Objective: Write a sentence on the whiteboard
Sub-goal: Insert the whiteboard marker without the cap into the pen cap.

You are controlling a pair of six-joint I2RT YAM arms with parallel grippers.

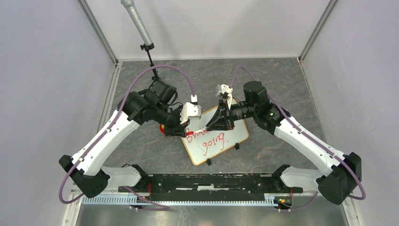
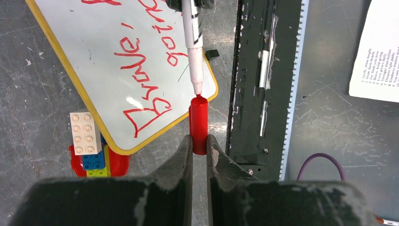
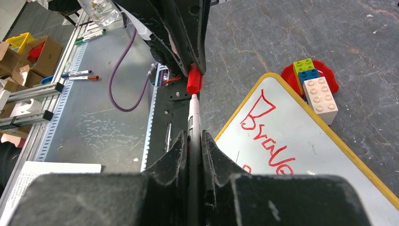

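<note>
The whiteboard (image 1: pixel 236 132), white with a tan-orange frame, lies tilted on the grey floor between the arms. The sentence (image 1: pixel 209 143) is red lettering; "Brave," and "going." are readable, and the grippers hide the middle. My left gripper (image 2: pixel 199 142) is shut on a red marker cap (image 2: pixel 199 123). My right gripper (image 3: pixel 194 139) is shut on the marker pen (image 3: pixel 194 113). The pen's tip touches the mouth of the cap (image 3: pixel 194 81) above the board's left part, by the start of "Brave". The board (image 2: pixel 94 56) and lettering (image 2: pixel 147 94) also show in the left wrist view.
A stack of toy bricks on a red base (image 2: pixel 89 146) stands against the board's left edge. The black base rail (image 2: pixel 254 84) runs along the near side. A printed paper sheet (image 2: pixel 379 52) lies beyond it. Spare markers (image 3: pixel 80 74) and boxes (image 3: pixel 28 49) lie off-table. A microphone stand (image 1: pixel 141 28) rises at the back left.
</note>
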